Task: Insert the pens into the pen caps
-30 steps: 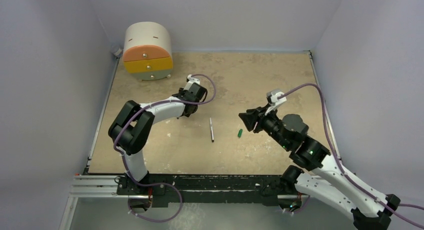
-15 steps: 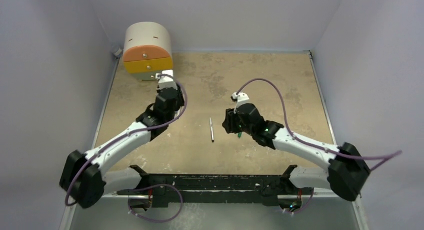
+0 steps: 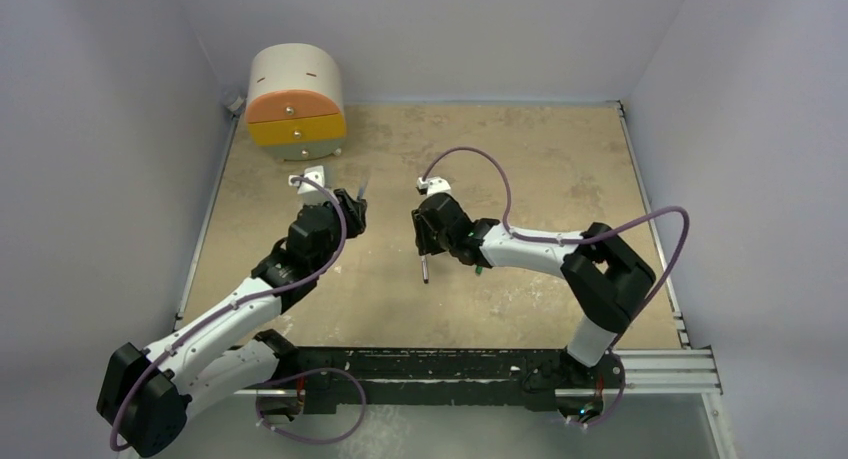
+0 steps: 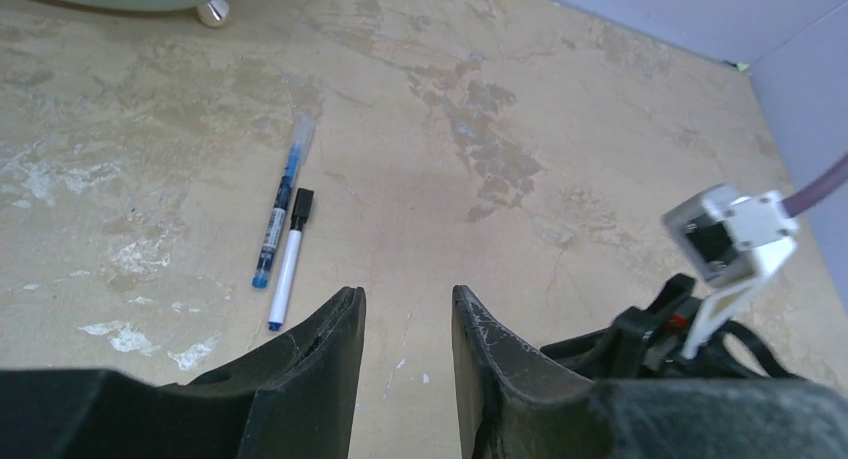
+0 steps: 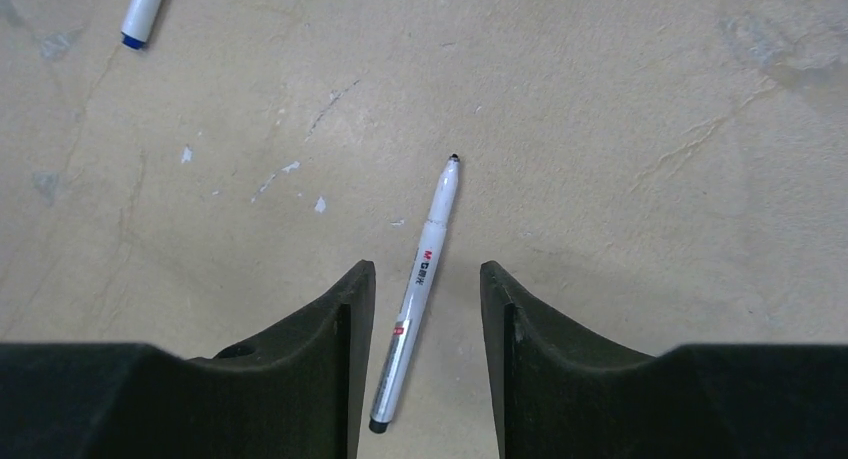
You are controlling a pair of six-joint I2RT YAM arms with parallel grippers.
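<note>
Two arms worked over a mottled tan table [image 3: 520,159]; its far left corner held a rounded drawer unit [image 3: 295,99], cut to a base edge and one metal foot in the left wrist view.

Left gripper [image 4: 405,294]: jaws apart, nothing between them, only bare table in the gap. The fingers [image 4: 335,369] were cropped by the bottom of the frame. To its right sat the right arm's wrist camera [image 4: 730,237], the gripper below it mostly out of frame.

Right gripper [image 5: 427,269]: jaws apart, straddling a marked pen [image 5: 412,299] with a clear gap on both sides, so not clamped. From above, the gripper body hid most of that pen and only its near end poked out.

Marked pen: white barrel, red print, fine black tip pointing away from the gripper, dark butt end deep between the fingers.

Ahead and left of the left gripper lay two more pens side by side, touching or nearly so: a blue pen [image 4: 281,201] with a translucent barrel, and a white pen [image 4: 287,269] with a blue near end. The black piece on its far end could be a cap or a tip; can't tell.

Far left of the right gripper, a white, blue-ended pen end [image 5: 143,9] was cut off by the frame edge.

Green cap [image 3: 479,270]: only a speck behind the right gripper, at the forearm's edge. Other caps not made out.
</note>
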